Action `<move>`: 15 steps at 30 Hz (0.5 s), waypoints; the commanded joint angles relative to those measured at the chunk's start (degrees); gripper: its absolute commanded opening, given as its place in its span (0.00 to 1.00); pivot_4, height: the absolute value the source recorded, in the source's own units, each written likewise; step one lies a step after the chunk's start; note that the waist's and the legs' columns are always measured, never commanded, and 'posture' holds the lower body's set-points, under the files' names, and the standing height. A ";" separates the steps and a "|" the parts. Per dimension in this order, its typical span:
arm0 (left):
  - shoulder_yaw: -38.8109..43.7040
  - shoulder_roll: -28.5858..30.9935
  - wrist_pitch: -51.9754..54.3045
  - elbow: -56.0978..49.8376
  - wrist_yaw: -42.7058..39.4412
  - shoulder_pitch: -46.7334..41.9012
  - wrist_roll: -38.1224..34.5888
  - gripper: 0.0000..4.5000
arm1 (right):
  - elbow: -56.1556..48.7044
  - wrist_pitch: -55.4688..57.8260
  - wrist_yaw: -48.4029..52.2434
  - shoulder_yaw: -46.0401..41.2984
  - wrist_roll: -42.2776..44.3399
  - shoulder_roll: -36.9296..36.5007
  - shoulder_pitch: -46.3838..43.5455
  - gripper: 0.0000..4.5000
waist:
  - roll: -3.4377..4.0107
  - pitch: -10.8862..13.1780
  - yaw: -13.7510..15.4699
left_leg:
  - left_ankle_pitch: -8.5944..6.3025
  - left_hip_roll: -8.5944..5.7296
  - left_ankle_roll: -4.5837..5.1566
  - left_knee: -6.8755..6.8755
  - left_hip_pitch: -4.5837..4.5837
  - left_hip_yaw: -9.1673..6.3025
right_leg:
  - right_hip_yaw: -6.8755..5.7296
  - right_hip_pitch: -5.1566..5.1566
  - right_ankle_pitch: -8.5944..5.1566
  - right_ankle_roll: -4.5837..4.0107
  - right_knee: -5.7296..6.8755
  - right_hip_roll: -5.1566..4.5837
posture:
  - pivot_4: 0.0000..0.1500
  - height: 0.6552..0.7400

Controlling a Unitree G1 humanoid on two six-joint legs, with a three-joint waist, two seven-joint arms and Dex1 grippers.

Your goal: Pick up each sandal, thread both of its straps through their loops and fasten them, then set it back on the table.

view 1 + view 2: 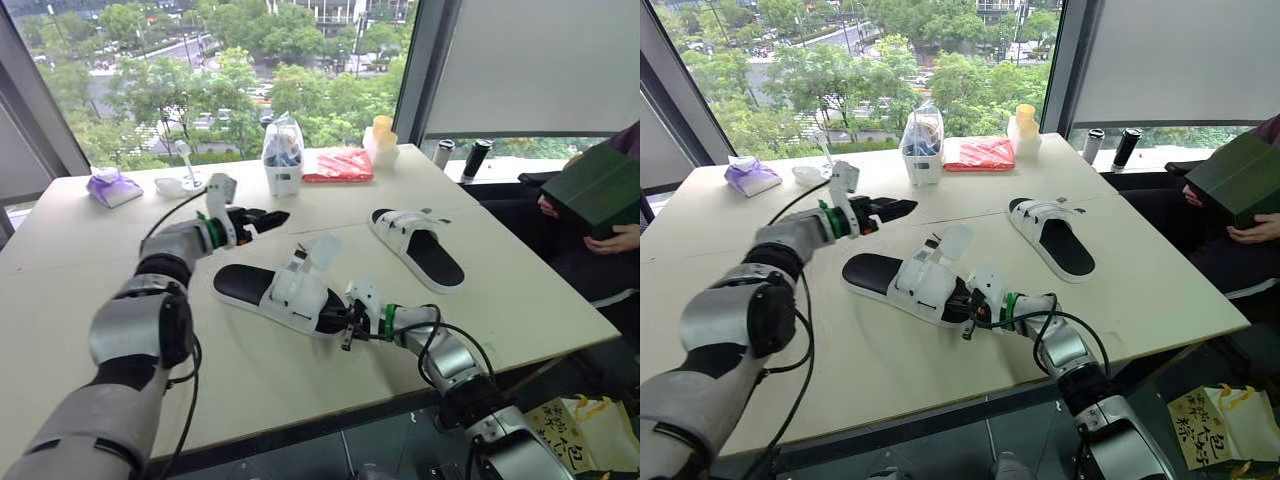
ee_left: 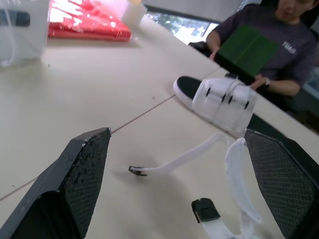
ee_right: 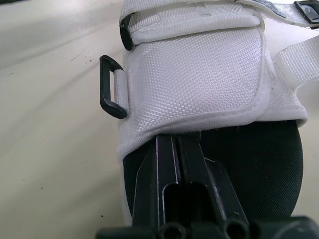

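**Near sandal unfastened, right hand at its toe**

- Near sandal (image 1: 285, 290) lies flat at mid-bench (image 1: 100, 230), black footbed up, white upper folded open.
- One loose strap (image 2: 184, 157) trails across the bench top, its black tip resting on the surface.
- A black loop (image 3: 112, 94) juts from the side edge of the upper.
- Right hand (image 1: 347, 320): fingers closed together, tips at the toe opening, touching the lower edge of the white upper (nothing visible between them).
- Left hand (image 1: 262, 218): fingers spread wide, holding nothing, above the bench just beyond the near sandal.
- Second sandal (image 1: 418, 243) lies flat on the robot's right side of the bench, well apart from the first, with its straps lying across the upper.
- A person with a green box (image 1: 600, 185) sits at the bench's right edge.
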 commanded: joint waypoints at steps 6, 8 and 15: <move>-6.06 5.31 16.49 -22.12 -17.68 16.15 -4.92 0.99 | -3.87 6.82 -1.74 -1.19 -1.61 -3.04 2.53 0.00 | 0.14 0.33 0.75 | 0.00 0.00 0.00 0.01 -0.18 0.01 | 0.04 -0.14 -0.04 -0.04 0.02 -0.01 | 1.00 1.00; -7.01 5.46 21.13 -29.51 -18.96 20.68 -7.19 0.99 | -5.58 8.07 -1.64 -1.46 -1.24 -3.51 2.60 0.00 | -0.02 0.54 1.33 | 0.00 0.00 0.01 0.04 -0.31 -0.01 | 0.04 -0.25 -0.06 -0.08 0.03 0.00 | 1.00 1.00; -12.28 2.21 28.01 -48.14 -16.94 31.56 -11.87 0.99 | -7.75 9.72 -0.39 -1.29 -1.58 -5.25 2.45 0.00 | 0.00 0.61 2.24 | 0.01 -0.04 0.01 0.16 -0.42 -0.01 | 0.06 -0.26 -0.10 -0.16 -0.02 -0.05 | 1.00 1.00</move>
